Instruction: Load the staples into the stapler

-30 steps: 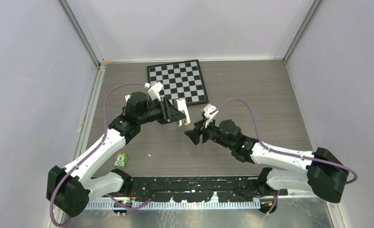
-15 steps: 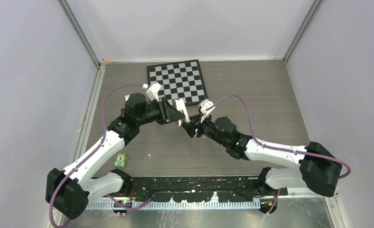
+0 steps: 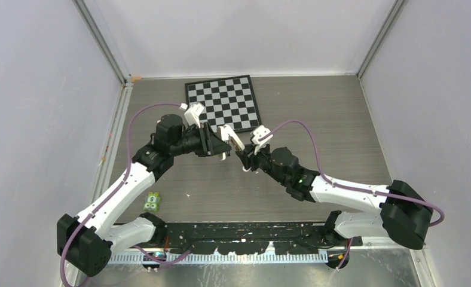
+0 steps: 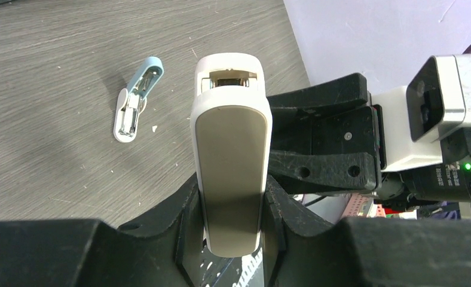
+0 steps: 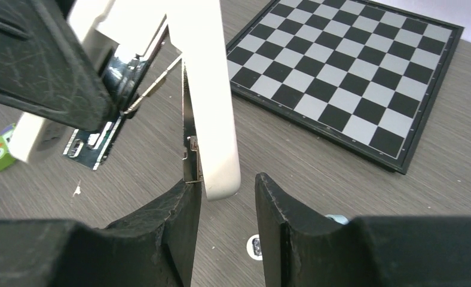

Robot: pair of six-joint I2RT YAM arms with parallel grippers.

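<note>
My left gripper [image 4: 232,197] is shut on the white stapler [image 4: 230,137] and holds it above the table, near the middle [image 3: 227,139]. The stapler's hinged top arm [image 5: 209,101] is swung open, with the metal channel [image 5: 188,137] showing beside it. My right gripper [image 5: 227,185] faces it [image 3: 245,160], jaws on either side of the top arm's tip. Its left finger [image 5: 173,227] touches the metal strip. A gap remains at its right finger [image 5: 281,221], so it stands open. The staples are not in view.
A chessboard [image 3: 223,101] lies at the back of the table. A small light-blue-and-white object [image 4: 134,101] lies on the table under the arms. A green owl-faced block [image 3: 152,201] sits near the left arm's base. Grey walls close in the sides.
My right gripper has moved up and left to the stapler and its jaws have narrowed around the top arm's tip. The left gripper kept its grip and shifted slightly.
</note>
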